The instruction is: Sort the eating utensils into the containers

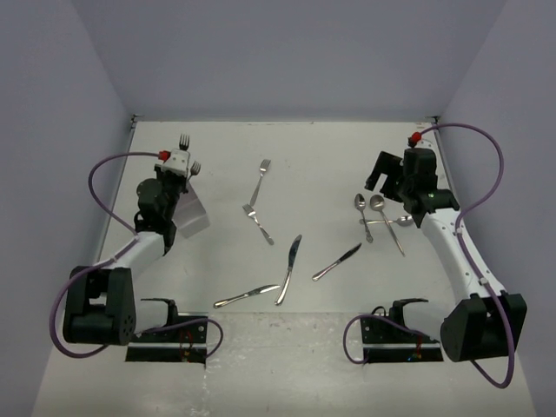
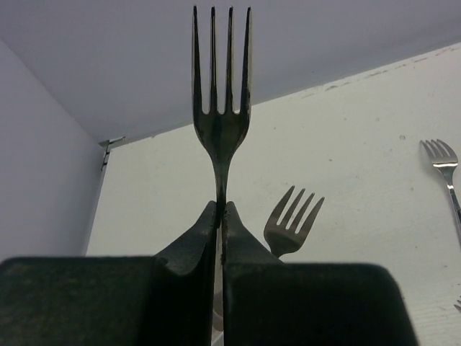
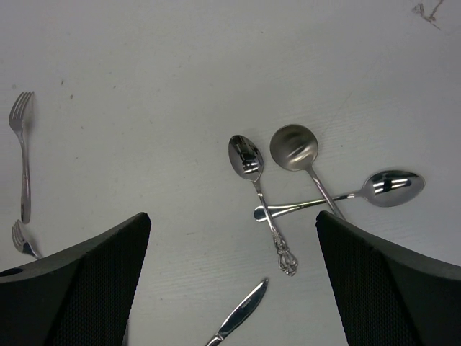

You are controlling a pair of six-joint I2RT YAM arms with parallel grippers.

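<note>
Ten utensils are in sight. Four are forks: a raised fork (image 1: 184, 140), a second fork (image 1: 195, 168) just beside it, and a far fork (image 1: 259, 184) and a near fork (image 1: 259, 226) on the tabletop (image 1: 330, 165). Three are knives: the left knife (image 1: 248, 295), middle knife (image 1: 289, 269) and right knife (image 1: 337, 262). Three are spoons: a small spoon (image 1: 359, 201), a round spoon (image 1: 377, 203) and a crosswise spoon (image 1: 405, 221). One cutlery holder (image 1: 193, 217) shows, its compartments too hidden to count.
</note>
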